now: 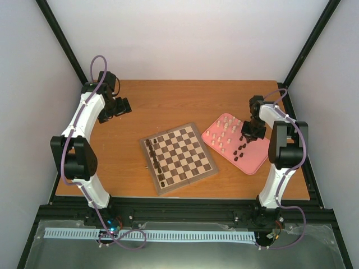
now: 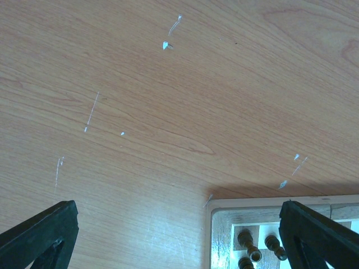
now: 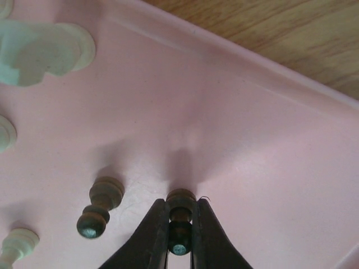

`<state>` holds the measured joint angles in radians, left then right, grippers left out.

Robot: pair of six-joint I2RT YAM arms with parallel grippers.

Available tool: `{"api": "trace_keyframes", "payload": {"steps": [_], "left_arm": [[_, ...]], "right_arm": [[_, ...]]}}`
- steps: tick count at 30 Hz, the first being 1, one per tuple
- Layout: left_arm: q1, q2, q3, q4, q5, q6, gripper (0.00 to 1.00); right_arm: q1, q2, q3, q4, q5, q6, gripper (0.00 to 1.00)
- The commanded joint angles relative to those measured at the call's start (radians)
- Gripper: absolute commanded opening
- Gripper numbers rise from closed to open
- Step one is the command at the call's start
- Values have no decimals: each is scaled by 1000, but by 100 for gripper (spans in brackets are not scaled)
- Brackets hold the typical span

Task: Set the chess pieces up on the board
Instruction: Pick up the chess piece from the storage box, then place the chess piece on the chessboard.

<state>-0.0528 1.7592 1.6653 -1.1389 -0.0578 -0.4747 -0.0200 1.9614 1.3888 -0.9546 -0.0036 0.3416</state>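
Right wrist view: your right claw [image 3: 180, 206] is pinched on a dark pawn [image 3: 181, 197] in the pink tray [image 3: 263, 145]. It looks light, hard and slick, so grip its narrow waist. Farther off, the left claw [image 2: 178, 208] gapes empty beside the board [image 1: 178, 158].

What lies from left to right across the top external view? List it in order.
Left arm's fingers → board → pink tray → right arm's upright link. Left out: right arm's fingers, shut on a dark chess piece over the tray.
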Motion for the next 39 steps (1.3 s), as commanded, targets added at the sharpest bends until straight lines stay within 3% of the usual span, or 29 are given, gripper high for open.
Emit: {"api": "trace_keyframes", "payload": {"steps": [1,8,13,18,24,33,39], "left_arm": [[-7,4,42,-11,-7,8,100],[-7,-4,44,-7,-1,7,100],[-7,-14,44,-7,0,7,100],[-6,-25,38,-7,6,7,100],[-6,-51,15,4,16,2,100],[-6,-64,1,8,14,0,100],[-6,-64,-14,12,15,-1,100]], "right_arm": [[-10,-104,7,-31,45,11,3],[6,-250,56,-118,-12,39,3],[171,-268,146,-182,-27,74,3],[442,-111,393,-251,-45,102,3],[654,137,726,-347,-59,62,3],[794,365,973,-377,-121,9,3],[837,432,1008,-374,-124,-40,3]]}}
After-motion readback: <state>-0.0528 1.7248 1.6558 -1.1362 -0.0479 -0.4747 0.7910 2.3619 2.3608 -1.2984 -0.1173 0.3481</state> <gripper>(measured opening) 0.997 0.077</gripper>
